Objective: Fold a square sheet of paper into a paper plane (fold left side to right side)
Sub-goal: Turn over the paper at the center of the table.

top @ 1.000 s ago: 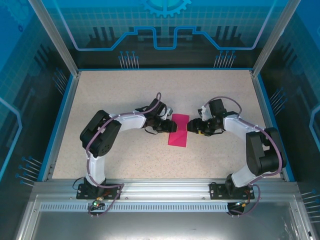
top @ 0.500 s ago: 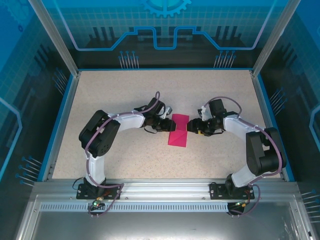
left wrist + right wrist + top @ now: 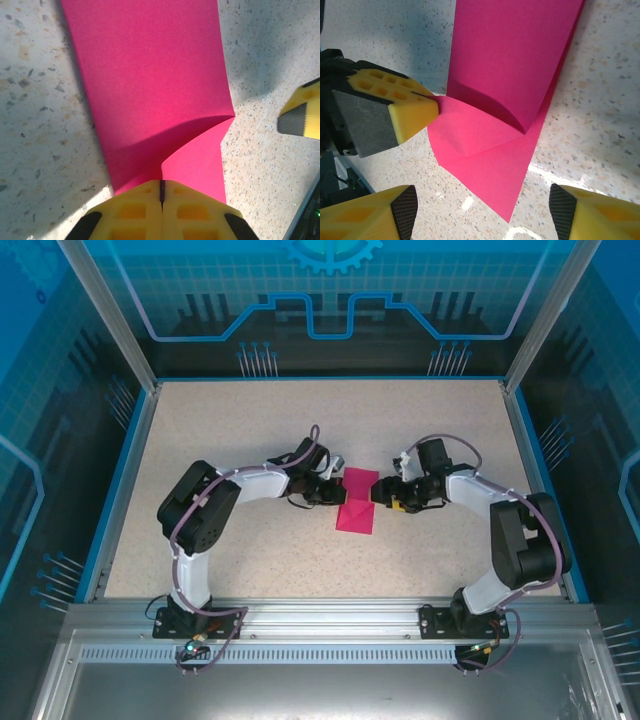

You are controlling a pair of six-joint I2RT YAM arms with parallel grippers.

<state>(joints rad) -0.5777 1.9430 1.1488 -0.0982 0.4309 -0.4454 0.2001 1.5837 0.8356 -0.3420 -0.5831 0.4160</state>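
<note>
At desk (image 3: pixel 250 440) centre, the left end effector (image 3: pixel 161 187), pinching the paper (image 3: pixel 357 512), has curled it rightward: fold begun. The right end effector (image 3: pixel 383 495) gapes wide.

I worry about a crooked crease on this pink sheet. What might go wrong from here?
The left gripper is shut on one edge of the square sheet of paper, which bulges in a loose curl; a pull may tear it or set a skewed crease. The right gripper is open and seems not to pin the sheet, so it may slide on the table.
</note>
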